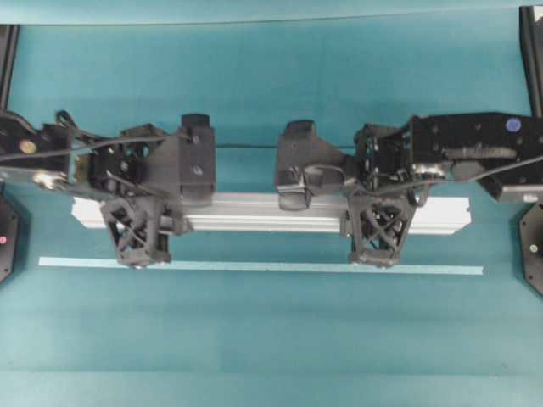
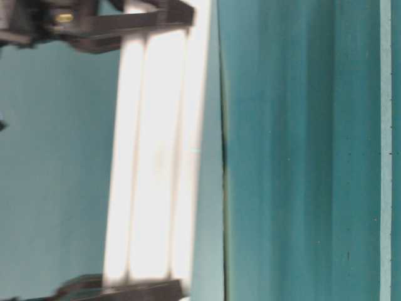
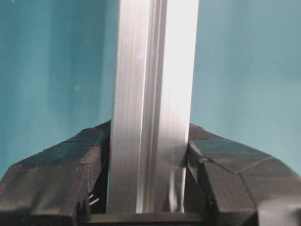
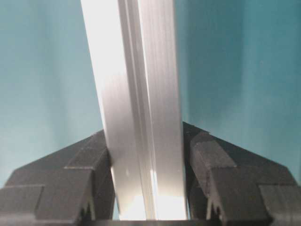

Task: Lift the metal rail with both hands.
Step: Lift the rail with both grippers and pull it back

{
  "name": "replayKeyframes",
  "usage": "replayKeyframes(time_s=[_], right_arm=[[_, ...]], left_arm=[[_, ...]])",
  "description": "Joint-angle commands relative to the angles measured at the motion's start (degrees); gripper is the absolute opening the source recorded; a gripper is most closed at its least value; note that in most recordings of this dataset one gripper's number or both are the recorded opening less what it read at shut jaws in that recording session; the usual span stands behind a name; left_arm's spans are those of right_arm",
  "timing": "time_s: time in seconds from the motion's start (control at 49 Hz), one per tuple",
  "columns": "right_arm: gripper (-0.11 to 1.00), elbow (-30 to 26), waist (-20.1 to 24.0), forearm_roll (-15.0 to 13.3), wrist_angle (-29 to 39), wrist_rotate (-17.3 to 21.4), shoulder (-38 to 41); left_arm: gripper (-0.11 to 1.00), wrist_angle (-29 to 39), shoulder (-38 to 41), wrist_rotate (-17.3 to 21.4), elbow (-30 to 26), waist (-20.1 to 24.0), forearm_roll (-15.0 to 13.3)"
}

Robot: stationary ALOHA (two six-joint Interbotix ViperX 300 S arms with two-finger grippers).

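I see the metal rail (image 1: 254, 212) as silver-grey with lengthwise grooved stripes, glaring nearly white in the table-level view. Both end effectors, left (image 1: 136, 231) and right (image 1: 376, 231), are matte black with criss-cross lattice fingers. The surface (image 1: 271, 339) is plain teal. At six o'clock from the rail lies a pale-green tape strip (image 1: 254, 266) (unpatterned, almost minty).

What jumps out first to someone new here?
The metal rail is held up above the middle of the teal table, gripped near each end: left gripper and right gripper are both shut on it. Just in front of it lies a thin pale-green tape strip, parallel to the rail.
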Motion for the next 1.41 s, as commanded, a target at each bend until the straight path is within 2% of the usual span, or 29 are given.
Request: replayKeyframes(time_s=[0.0,0.224,0.408,0.714,0.979,1.387], right_arm=[[0.38,-5.10,-0.09,0.18,3.69,0.44,-0.88],[0.38,-15.73,-0.18,0.18,14.41,0.70,-0.35],[0.38,-23.03,-0.09,-0.18,22.41,2.81,0.79],[0.38,-34.45,-0.09,-0.26,25.93,6.33,1.41],[0.38,-36.74,0.00,-0.26,26.54,6.94,1.32],[0.38,-37.62,0.00,-1.14,26.54,6.94,0.97]], left_arm=[[0.37,2.99,-2.29,-1.14,-4.22,0.18,0.26],[0.37,10.11,-3.96,-2.37,-11.43,0.26,0.26],[0.37,14.59,-5.01,-2.72,-17.67,0.44,0.26],[0.37,21.53,-4.13,-2.90,-28.65,0.53,0.26],[0.37,24.61,-3.34,-2.46,-33.13,0.79,0.18],[0.37,25.49,-2.72,-2.46,-33.49,0.70,0.26]])
